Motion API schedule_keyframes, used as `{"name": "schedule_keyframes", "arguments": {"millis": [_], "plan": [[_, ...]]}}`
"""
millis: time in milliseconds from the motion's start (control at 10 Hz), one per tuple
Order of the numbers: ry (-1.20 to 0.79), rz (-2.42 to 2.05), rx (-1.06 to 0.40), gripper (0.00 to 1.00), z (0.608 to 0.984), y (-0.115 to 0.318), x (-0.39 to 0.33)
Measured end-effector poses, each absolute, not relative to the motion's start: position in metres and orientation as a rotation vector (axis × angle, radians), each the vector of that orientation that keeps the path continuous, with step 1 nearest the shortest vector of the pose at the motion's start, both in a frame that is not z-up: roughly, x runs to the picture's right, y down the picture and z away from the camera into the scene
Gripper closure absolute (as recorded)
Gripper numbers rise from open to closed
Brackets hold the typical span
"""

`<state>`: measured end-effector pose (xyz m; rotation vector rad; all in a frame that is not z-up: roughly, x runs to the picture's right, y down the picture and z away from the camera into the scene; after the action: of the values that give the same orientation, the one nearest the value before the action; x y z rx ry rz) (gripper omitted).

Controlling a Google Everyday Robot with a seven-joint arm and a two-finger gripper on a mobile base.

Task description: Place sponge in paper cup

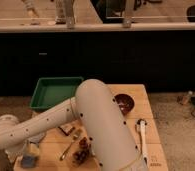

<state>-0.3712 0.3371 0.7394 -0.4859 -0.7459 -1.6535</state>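
The sponge [28, 161], a small flat blue block, lies at the front left corner of the wooden table [151, 120]. My white arm sweeps from the lower right across the table to the left. Its gripper [25, 150] hangs just above and behind the sponge, open, with nothing visibly held. A pale round shape [37, 138] right behind the gripper looks like the paper cup. The arm hides most of it.
A green tray [53, 92] stands at the table's back left. A dark bowl [125, 103] sits at the back right, and a white-handled tool [141, 134] lies near the right edge. A metal utensil [70, 146] and dark reddish bits [81, 151] lie mid-table. A dark counter front rises behind.
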Motion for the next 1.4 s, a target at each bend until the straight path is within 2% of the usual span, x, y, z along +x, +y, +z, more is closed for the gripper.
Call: {"name": "schedule_keyframes", "arguments": {"millis": [500, 600, 700, 1200, 1400], "plan": [[-0.763, -1.659, -0.507, 0.20, 0.7493, 0.3403, -0.3686], [-0.768, -1.660, -0.508, 0.24, 0.7506, 0.3409, -0.3687], [-0.771, -1.660, -0.509, 0.30, 0.7514, 0.3415, -0.3686], [-0.748, -1.671, -0.494, 0.80, 0.7492, 0.3370, -0.3656], [-0.728, -1.683, -0.488, 0.82, 0.7450, 0.3351, -0.3662]]}}
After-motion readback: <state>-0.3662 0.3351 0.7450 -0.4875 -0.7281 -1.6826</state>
